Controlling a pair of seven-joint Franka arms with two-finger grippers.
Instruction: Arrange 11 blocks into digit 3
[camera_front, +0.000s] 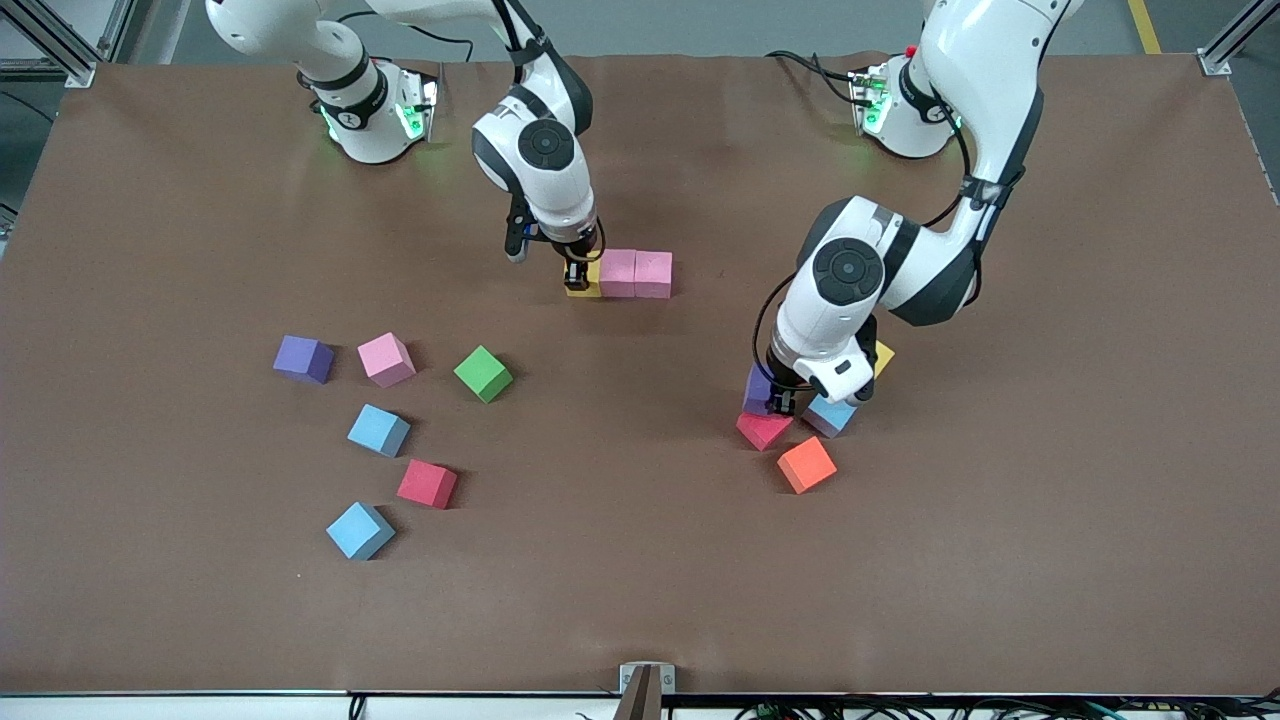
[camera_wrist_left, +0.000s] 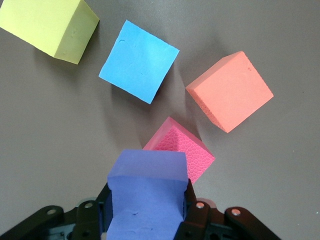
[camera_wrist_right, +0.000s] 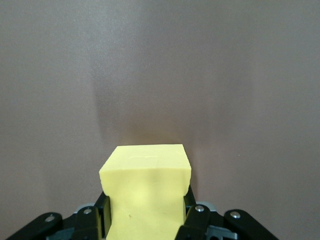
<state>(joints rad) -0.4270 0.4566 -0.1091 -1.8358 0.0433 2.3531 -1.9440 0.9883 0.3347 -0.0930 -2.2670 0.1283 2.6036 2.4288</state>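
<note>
Fourteen blocks show on or above the brown table (camera_front: 640, 600), counted from the front camera's edge toward the robots' bases.

Toward the right arm's end lies a loose group of six. Nearest is a light blue block (camera_front: 360, 531), then a red block (camera_front: 427, 484), then a second light blue block (camera_front: 379, 430). Farther still, in a rough row, sit a green block (camera_front: 483, 374), a pink block (camera_front: 386, 359) and a purple block (camera_front: 303, 359). None of the six touches another.

Toward the left arm's end is a cluster of five. The orange block (camera_front: 806, 465) lies nearest, then a red cube (camera_front: 763, 429) and a light blue cube (camera_front: 830, 415), close together. The left gripper (camera_front: 783, 402) is clamped on a purple cube (camera_wrist_left: 146, 195), held in the air. A yellow cube (camera_front: 883, 357), mostly hidden by the arm, lies farthest in this cluster.

Farthest from the camera, mid-table, two pink blocks (camera_front: 636, 274) stand side by side, touching, as the start of the digit 3. The right gripper (camera_front: 578, 277) is clamped on a yellow block (camera_wrist_right: 146, 192), set against the pink pair at the end toward the right arm.

By colour: three light blue, three pink, two red, two purple, two yellow, one green, one orange.
</note>
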